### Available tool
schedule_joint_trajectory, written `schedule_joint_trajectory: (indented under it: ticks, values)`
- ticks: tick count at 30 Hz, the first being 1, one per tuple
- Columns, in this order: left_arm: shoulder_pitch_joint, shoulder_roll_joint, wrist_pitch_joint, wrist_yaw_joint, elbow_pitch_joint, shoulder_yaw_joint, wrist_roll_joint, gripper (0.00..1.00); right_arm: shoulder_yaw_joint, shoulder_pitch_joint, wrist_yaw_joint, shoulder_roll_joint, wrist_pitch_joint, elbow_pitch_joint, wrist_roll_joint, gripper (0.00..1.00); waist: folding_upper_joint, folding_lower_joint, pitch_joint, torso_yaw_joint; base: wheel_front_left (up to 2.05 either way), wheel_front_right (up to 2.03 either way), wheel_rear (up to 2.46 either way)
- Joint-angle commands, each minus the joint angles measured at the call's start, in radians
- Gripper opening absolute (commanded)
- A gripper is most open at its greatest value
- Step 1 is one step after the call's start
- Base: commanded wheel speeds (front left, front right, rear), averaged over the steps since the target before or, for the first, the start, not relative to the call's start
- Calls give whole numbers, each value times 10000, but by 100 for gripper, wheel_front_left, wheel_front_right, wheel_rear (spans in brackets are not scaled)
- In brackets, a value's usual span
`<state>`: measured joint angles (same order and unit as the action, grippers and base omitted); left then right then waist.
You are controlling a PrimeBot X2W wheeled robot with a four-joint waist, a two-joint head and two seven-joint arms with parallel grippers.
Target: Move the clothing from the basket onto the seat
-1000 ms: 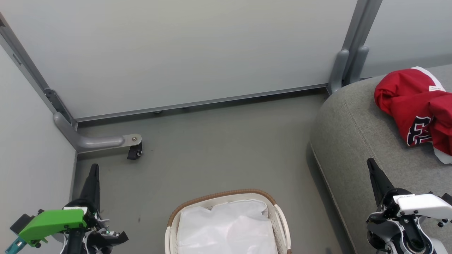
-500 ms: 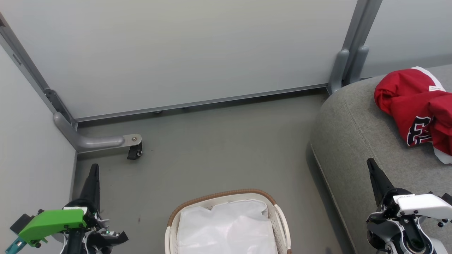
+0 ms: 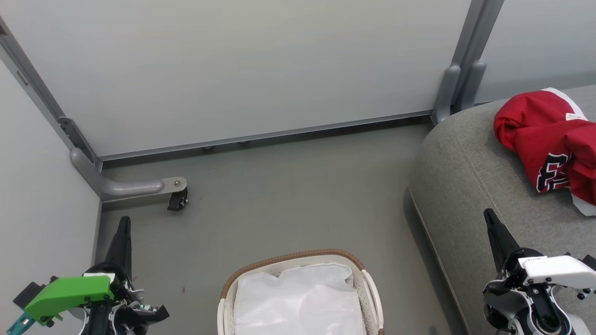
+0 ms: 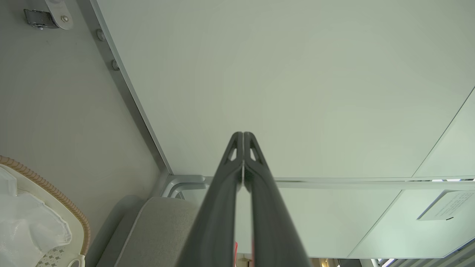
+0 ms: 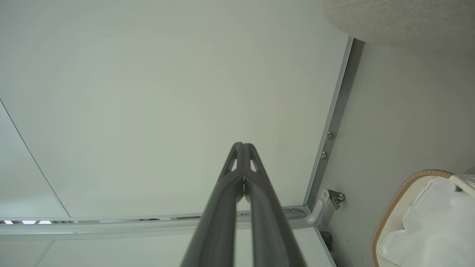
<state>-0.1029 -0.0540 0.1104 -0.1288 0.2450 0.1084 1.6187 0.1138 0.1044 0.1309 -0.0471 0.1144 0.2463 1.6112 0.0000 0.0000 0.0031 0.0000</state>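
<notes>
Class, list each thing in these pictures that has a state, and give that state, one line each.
Clothing, crumpled on the seat.
Basket, upright, no clothing seen inside.
Liner, rumpled in the basket.
Left hand, shut, empty.
Right hand, shut, empty.

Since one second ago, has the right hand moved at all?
No. The right hand is shut, and its tip lies at the same spot against the seat, with the same gap to the clothing.
</notes>
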Motion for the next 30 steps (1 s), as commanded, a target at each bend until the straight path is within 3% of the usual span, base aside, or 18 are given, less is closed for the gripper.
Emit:
schedule_joint_trajectory:
  ticks: [1, 30]
  values:
    - [-109, -11, 25, -53, -10, 48, -31, 0, 15, 83, -3, -60, 30, -32, 35, 0, 0, 0, 0, 0, 0, 0, 0]
    - [-112, 6, 37, -53, -10, 65, -60, 0, 16, 83, -3, -60, 29, -33, 35, 0, 0, 0, 0, 0, 0, 0, 0]
